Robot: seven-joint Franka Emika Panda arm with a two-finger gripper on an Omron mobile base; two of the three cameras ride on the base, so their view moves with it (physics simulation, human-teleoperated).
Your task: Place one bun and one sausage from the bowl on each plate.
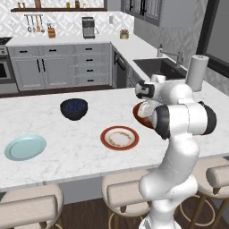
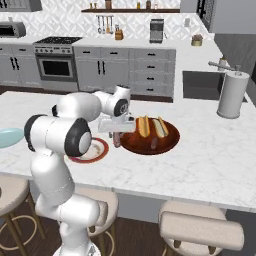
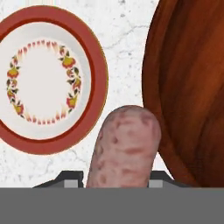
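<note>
My gripper (image 2: 116,134) is shut on a pinkish-brown sausage (image 3: 124,148) that hangs down from the fingers (image 3: 72,177), just above the counter. It hovers between the wide reddish-brown wooden bowl (image 2: 172,137) on its right and the red-rimmed plate (image 3: 98,78). Two buns (image 2: 144,126) and a dark sausage (image 2: 154,144) lie in the bowl. In the left base view the red-rimmed plate (image 1: 107,137) sits mid-counter, with the pale blue-green plate (image 1: 25,147) far to the left. My arm hides most of the bowl (image 1: 139,114) in that view.
A small dark blue-black bowl (image 1: 74,108) stands behind the plates. A paper towel roll (image 2: 231,95) and a sink (image 2: 200,85) lie beyond the bowl on the right. Padded stools (image 2: 200,227) line the counter's near edge.
</note>
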